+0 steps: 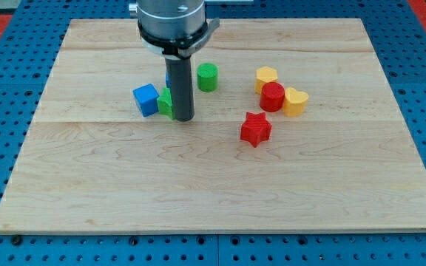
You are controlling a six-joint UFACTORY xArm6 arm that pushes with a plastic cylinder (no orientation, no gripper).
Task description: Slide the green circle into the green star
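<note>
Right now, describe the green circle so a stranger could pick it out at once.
Start at the wooden board and find my tip, left of centre. The green circle stands just to the view's upper right of the rod, apart from it. It is a plain round green block standing alone, while the other green block is partly hidden behind the rod, beside a blue block.

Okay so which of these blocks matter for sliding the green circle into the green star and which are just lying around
For the job:
green circle
green star, partly hidden behind my rod
my tip, at the star's right edge, below-left of the circle

Lying about:
blue cube
blue block, mostly hidden by the rod
yellow hexagon
red cylinder
yellow heart
red star
</note>
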